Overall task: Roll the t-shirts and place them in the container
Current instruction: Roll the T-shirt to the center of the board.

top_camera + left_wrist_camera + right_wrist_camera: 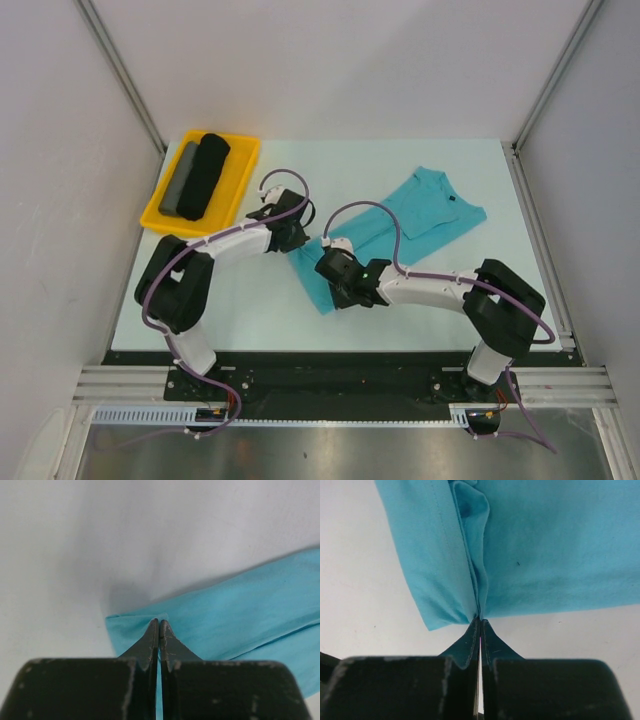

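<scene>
Risk: left gripper (159, 626) and right gripper (479, 625) jaws closed on slim pinches of teal t-shirt (440, 205) hem; fabric may slip, skewing roll.

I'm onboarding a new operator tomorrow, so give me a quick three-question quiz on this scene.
1. True or false: the left end effector is shut on an edge of the teal thin-fabric t-shirt.
2. The right end effector pinches: A) the t-shirt's hem B) its neck tag C) nothing.
3. What colour is the plastic tray holding the black fabric roll and the grey fabric roll?
Key: 1 true; 2 A; 3 yellow.
</scene>
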Controlling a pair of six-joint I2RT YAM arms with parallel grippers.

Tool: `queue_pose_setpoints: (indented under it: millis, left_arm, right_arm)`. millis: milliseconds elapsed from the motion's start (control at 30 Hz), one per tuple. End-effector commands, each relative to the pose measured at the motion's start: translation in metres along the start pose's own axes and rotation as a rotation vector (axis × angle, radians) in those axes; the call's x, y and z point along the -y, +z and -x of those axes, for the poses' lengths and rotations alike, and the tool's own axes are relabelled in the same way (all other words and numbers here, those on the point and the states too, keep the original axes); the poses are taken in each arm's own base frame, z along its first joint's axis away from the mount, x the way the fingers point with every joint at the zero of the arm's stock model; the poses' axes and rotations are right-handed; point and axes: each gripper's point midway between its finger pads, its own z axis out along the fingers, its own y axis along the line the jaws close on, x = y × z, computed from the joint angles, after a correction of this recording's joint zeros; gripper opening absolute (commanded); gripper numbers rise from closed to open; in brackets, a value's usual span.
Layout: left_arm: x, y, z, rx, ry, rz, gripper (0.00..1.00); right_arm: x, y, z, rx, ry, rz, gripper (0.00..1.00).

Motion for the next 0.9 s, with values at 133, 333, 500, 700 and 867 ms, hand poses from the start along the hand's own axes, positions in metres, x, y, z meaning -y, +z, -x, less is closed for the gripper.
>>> queue_pose_setpoints:
  millis: [133, 333, 500, 700, 867]
  left_arm:
    - [0.033, -0.005, 0.021, 0.048, -0.013, -0.088, 0.02]
    - [0.039, 0.002, 0.023, 0.048, 0.003, -0.092, 0.05]
    - [0.046, 0.005, 0.022, 0.038, 0.018, -0.118, 0.05]
    - [0.056, 0.004, 0.019, 0.030, 0.049, -0.178, 0.19]
    - [0.061, -0.012, 0.027, 0.074, 0.066, -0.248, 0.58]
  right_arm:
    - [0.008, -0.010, 0.026, 0.082, 0.065, -0.001, 0.00]
    - [0.016, -0.008, 0.028, 0.081, 0.068, -0.016, 0.00]
    - [0.021, -0.006, 0.028, 0.078, 0.072, -0.027, 0.00]
    - [0.032, -0.007, 0.027, 0.080, 0.075, -0.060, 0.01]
    - [0.037, -0.008, 0.024, 0.073, 0.077, -0.075, 0.03]
